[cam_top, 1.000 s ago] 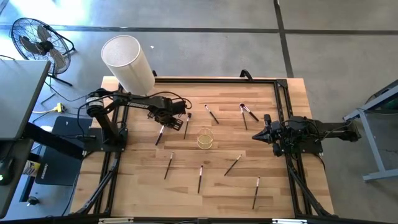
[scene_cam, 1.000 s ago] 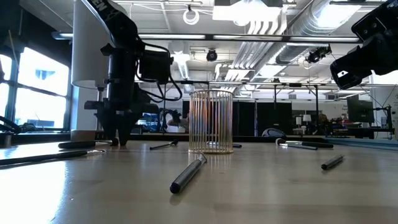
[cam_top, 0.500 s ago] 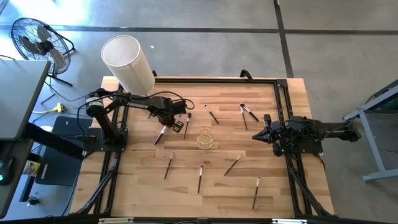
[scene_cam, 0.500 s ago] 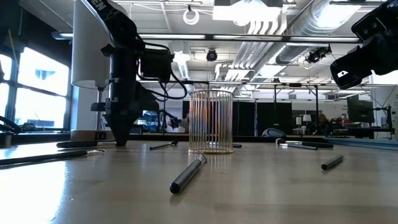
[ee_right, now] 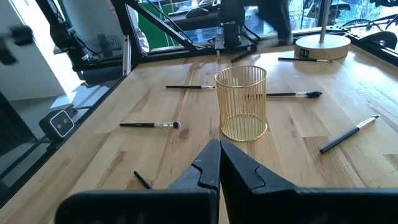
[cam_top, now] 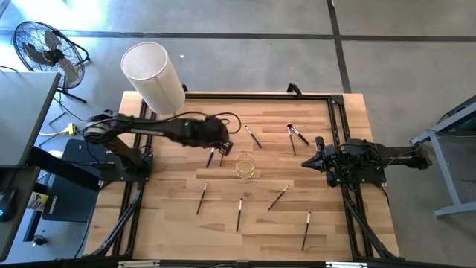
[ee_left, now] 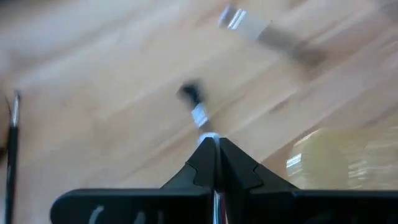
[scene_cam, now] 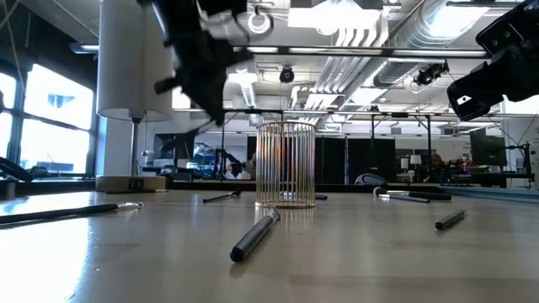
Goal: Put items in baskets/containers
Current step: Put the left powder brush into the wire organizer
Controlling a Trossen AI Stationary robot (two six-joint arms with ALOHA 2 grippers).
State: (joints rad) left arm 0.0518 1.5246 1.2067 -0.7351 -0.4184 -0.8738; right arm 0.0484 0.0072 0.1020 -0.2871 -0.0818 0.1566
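Observation:
The cup is a small yellowish one with thin upright ribs, standing mid-table; it also shows in the low view and the right wrist view. My left gripper hangs just left of and beyond the cup, raised off the table, shut on one thin dark brush. Several other brushes lie flat on the wood, such as one near the cup, two at the far side and three nearer. My right gripper waits shut at the table's right side. My left gripper pinches the brush's handle between its two shut fingers. The silver ferrule and dark bristle tip stick out past the fingertips. The brush is lifted clear of the table, slanting down below the gripper.
A big white cylinder stands at the far left corner. Another brush lies near the front right. A black frame runs along the table's far and right edges. A fan stands on the floor beyond.
My left gripper stood down at the table over a brush left of the cup, then rose and swung right toward the cup. The brush that lay there has left the wood and moved with the gripper, lifted clear.

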